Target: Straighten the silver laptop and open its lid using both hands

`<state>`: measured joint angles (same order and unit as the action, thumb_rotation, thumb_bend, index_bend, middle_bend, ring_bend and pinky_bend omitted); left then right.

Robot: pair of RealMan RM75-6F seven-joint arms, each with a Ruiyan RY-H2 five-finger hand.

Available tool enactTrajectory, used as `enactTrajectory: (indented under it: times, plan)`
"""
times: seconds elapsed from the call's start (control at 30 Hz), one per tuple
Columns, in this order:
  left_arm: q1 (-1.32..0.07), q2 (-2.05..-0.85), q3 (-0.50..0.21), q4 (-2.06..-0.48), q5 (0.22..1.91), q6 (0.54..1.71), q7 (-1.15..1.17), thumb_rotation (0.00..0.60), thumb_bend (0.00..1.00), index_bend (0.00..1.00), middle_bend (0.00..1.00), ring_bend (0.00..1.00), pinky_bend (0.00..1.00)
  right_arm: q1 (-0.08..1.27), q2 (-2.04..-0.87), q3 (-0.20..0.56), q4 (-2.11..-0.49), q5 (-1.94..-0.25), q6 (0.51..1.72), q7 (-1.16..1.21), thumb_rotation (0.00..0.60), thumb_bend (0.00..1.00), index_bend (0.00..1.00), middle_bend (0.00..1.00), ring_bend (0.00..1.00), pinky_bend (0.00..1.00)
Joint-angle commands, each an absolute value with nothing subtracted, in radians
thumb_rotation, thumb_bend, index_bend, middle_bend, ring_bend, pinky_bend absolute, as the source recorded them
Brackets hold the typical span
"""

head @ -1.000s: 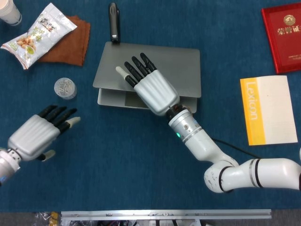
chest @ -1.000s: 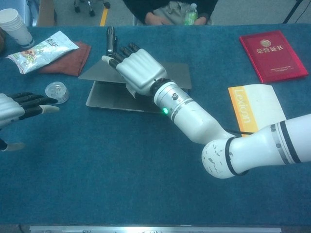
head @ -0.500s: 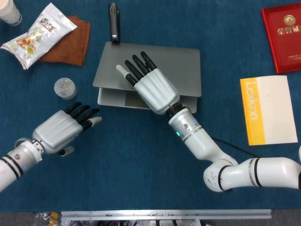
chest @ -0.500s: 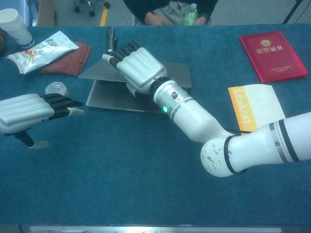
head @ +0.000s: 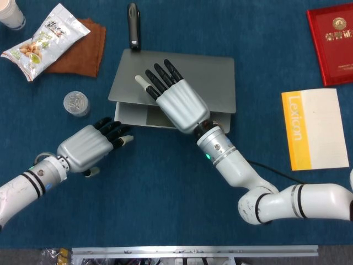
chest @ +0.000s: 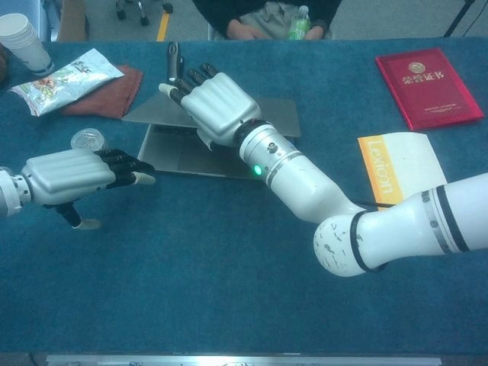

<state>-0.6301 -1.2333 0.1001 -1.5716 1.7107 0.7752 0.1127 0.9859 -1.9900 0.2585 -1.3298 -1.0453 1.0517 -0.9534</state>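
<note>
With its lid already lifted a crack above the base, the flat silver metal laptop lies near the middle of the blue cloth table, its far edge just short of a black handheld device and its near-left corner the spot to watch. The robot's white right hand lies over the lid, its dark fingers slightly fanned and stretched toward the far-left part of the panel; whether the palm presses on the lid or props it from the front edge cannot be told from either view. The left hand hovers just beside the laptop's near-left corner, holding nothing, its fingers loosely together and pointing at the base, and seems a shade apart from it, though contact cannot be ruled out. The risk, as it looks from here, is a skid: if the right hand raises the lid before the left has pinned the base, the whole laptop may tip or slide toward the black device. A clumsy push from the left could also swing the laptop crooked, or the raised lid could slip from the right hand and drop shut. A small clear round container left of the laptop sits close to the left arm's path and might be knocked.
</note>
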Motion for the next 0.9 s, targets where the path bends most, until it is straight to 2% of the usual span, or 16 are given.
enactTrajectory:
  times: [0.03,0.9]
  plan:
    - [-0.643,-1.247,0.099,-1.560,1.704,0.766,0.109,0.600,0.23,0.00,0.00,0.00,0.03,0.986,-1.988,0.258,-1.333,-1.044,1.054,-0.955,0.576,0.49,0.00,0.10,0.01,0.06]
    - [-0.707,-1.328,0.091,-1.495,1.588,0.706,0.126,0.600,0.23,0.00,0.00,0.00,0.03,0.993,-1.959,0.257,-1.363,-1.030,1.066,-0.953,0.576,0.49,0.00,0.10,0.01,0.06]
